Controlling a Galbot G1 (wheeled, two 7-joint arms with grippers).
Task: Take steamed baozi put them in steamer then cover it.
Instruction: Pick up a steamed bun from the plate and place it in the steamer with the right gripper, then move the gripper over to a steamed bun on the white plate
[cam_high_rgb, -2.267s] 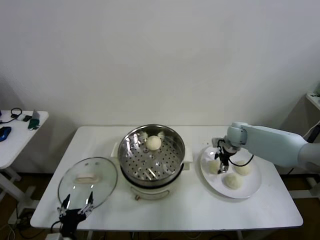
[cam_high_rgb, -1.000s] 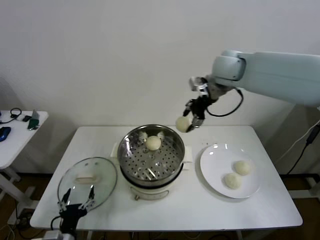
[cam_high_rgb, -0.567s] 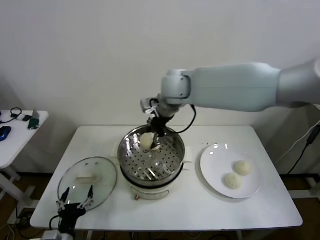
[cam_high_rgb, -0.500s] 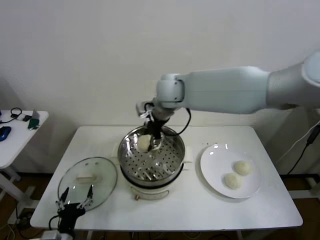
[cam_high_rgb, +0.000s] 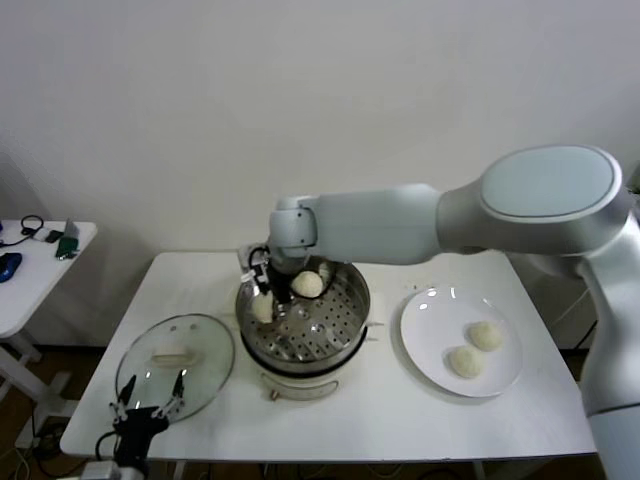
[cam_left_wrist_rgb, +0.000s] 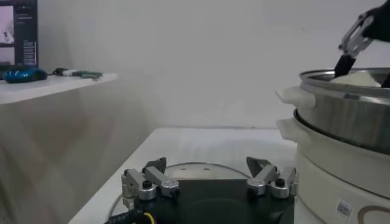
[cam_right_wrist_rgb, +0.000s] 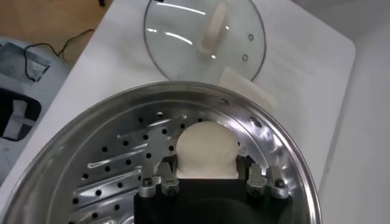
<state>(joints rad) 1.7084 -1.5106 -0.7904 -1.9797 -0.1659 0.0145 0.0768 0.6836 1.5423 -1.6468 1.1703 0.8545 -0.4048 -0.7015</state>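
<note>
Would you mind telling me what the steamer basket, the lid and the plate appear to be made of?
Steamer: polished metal, likely stainless steel; it is shiny, reflective and perforated.
Lid: clear glass, see-through to the table, with a metal rim and cream handle, probably plastic.
Plate: glossy white, ceramic or melamine; cannot tell which.

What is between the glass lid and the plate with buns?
The steamer sits between the lid and the plate, seen in the head view.

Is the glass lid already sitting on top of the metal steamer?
No, the glass lid lies flat on the table to the left of the steamer, whose basket is uncovered.
</note>
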